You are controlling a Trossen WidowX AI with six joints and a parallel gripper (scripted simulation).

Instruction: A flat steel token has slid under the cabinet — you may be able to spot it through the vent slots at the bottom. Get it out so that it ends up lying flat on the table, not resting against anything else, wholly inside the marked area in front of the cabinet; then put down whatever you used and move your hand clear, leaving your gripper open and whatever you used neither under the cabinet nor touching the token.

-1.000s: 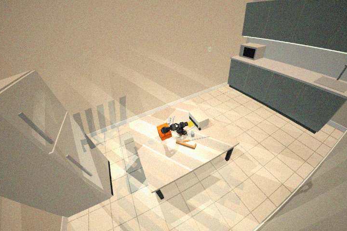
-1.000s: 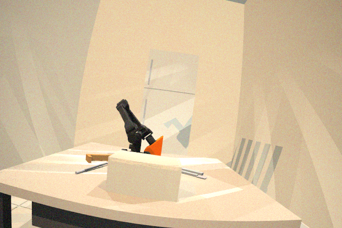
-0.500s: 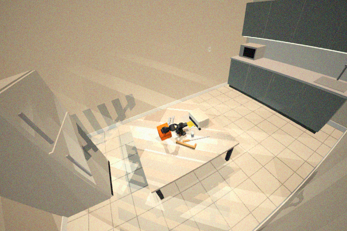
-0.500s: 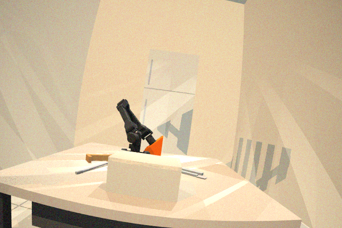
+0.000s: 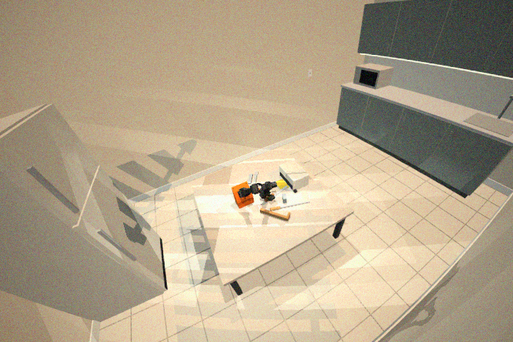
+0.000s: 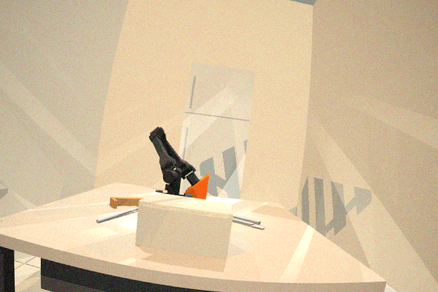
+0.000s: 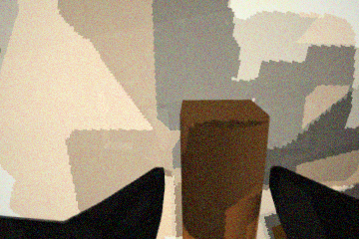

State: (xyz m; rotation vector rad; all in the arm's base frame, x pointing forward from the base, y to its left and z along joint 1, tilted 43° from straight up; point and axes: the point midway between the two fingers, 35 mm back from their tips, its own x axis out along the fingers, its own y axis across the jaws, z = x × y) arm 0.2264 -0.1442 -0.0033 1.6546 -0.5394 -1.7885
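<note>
The cream cabinet stands on the table, its dark lower front facing the arm. A yellow patch shows before it; I cannot tell whether this is the marked area. The token cannot be made out. My gripper is open low over the table, in front of the cabinet. A brown wooden handle stands between the fingers with a gap on each side. Its lower part is hidden. A thin steel rod with an orange handle lies beside a wooden hooked stick.
A small grey cylinder stands between the gripper and the rod. Two pale bars lie on the other side of the arm. An orange block is by the arm's base. The table carries all this.
</note>
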